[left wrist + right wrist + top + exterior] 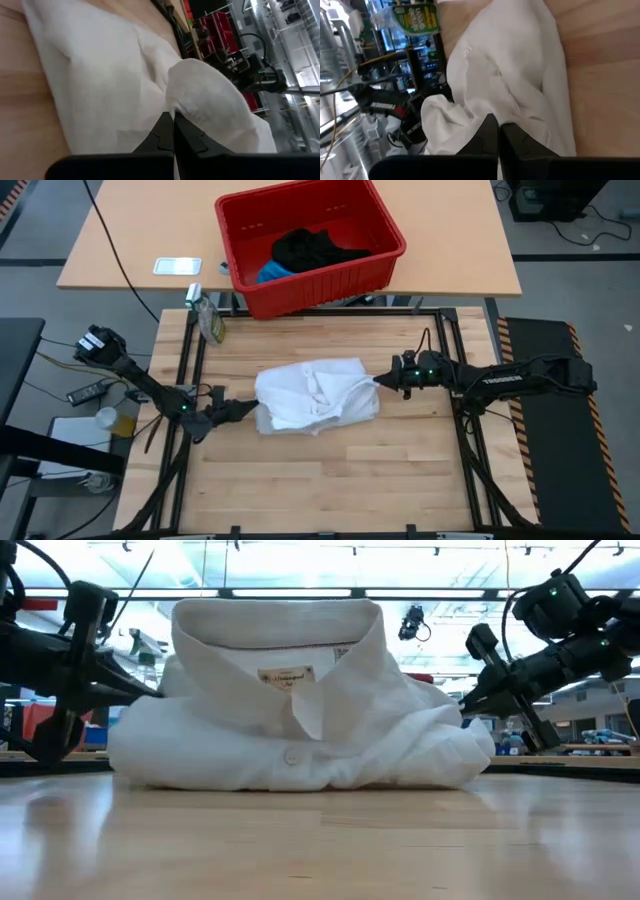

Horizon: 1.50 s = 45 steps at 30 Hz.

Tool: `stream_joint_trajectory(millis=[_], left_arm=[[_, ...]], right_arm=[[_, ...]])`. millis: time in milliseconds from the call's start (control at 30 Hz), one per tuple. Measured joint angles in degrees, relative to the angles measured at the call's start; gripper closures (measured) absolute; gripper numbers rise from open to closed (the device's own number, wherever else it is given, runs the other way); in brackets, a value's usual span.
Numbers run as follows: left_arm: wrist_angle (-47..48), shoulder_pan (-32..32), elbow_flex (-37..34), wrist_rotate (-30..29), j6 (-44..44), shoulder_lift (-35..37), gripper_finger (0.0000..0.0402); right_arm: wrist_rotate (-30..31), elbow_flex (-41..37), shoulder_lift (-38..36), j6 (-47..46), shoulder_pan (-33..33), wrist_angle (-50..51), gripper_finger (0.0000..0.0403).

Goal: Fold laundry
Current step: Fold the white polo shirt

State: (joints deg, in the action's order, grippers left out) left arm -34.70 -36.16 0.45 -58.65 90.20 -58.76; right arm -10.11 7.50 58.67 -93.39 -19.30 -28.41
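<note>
High view: white shirt [316, 394] (folded) between hands.

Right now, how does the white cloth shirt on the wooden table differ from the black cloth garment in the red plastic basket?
The white cloth shirt lies folded into a compact bundle on the wooden table, between both shut grippers; the black cloth garment sits crumpled in the red plastic basket, away from either arm. Both are soft laundry.

White collared button-up cloth shirt [317, 394] folded into a bundle, collar up, mid-worktop. Black cloth garment [312, 248] and bright blue cloth piece [272, 272] crumpled in red plastic basket [385, 228] beyond worktop's far edge.
</note>
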Motion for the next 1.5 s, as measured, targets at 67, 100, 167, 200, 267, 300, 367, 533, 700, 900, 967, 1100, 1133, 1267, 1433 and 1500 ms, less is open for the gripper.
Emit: stream_joint_trajectory(millis=[67, 100, 167, 200, 267, 300, 367, 533, 700, 900, 967, 1100, 1133, 1267, 1433, 1500], left_arm=[[1.11, 0.0, 0.0, 0.02, 0.95, 0.0, 0.0401], [1.42, 0.0, 0.0, 0.02, 1.36, 0.0, 0.0401], [2.37, 0.0, -0.02, 0.02, 3.02, 0.0, 0.0401], [3.06, 0.0, -0.02, -0.09, 4.16, 0.0, 0.0401], [3.38, 0.0, -0.02, -1.25, 6.48, 0.0, 0.0401], [3.33, 0.0, -0.02, -2.32, 7.31, 0.0, 0.0401], [4.14, 0.25, -0.02, -3.95, 10.02, 0.0, 0.0401], [6.86, 2.86, -0.04, -4.65, 23.96, 0.0, 0.0401], [5.64, 5.71, -0.04, -4.04, 33.97, 0.0, 0.0401], [1.19, 7.93, -0.04, -1.2, 37.74, 0.0, 0.0401], [-0.39, 8.43, -0.04, -0.55, 38.42, 0.0, 0.0401], [-1.49, 8.83, -0.04, -0.54, 35.96, 0.0, 0.0395], [-1.46, 8.87, -0.04, -0.65, 35.86, 0.0, 0.0389], [-0.74, 9.75, -0.04, -0.77, 35.82, 0.0, 0.0345], [-0.98, 10.08, -0.04, -1.85, 30.22, 0.0, 0.0293], [-1.41, 10.08, -0.04, -3.1, 26.0, 0.0, 0.028]], right_arm=[[0.19, 0.0, 0.03, -0.74, -0.17, 0.63, 0.04], [0.48, 0.0, 0.21, -1.36, -0.23, 1.02, 0.0399], [1.45, 0.0, 0.33, -2.99, -0.36, 2.12, 0.0396], [2.06, 0.0, 0.33, -4.05, -0.34, 2.39, 0.0394], [3.2, 0.0, 0.33, -6.03, -0.36, 2.39, 0.039], [3.73, 0.0, 0.33, -6.86, -0.36, 2.37, 0.0388], [5.32, 0.0, 0.33, -8.16, -0.35, 2.39, 0.0388], [9.51, 0.0, 0.32, -11.62, -0.36, 2.45, 0.0392], [12.1, 0.05, 0.31, -14.25, -0.36, 2.5, 0.0382], [12.11, 0.07, 0.31, -18.92, -0.36, 3.49, 0.0338], [11.94, 0.07, 0.31, -20.8, -0.36, 3.85, 0.032], [11.68, 0.07, 0.31, -21.52, -0.36, 4.65, 0.0274], [11.47, 0.07, 0.31, -21.51, -0.36, 4.63, 0.0261], [11.45, 0.07, 0.31, -21.28, -0.36, 4.52, 0.0215], [12.4, 0.07, 0.31, -19.15, -0.36, 1.11, 0.0178], [13.07, 0.07, 0.29, -18.4, -0.36, -0.28, 0.0171]])
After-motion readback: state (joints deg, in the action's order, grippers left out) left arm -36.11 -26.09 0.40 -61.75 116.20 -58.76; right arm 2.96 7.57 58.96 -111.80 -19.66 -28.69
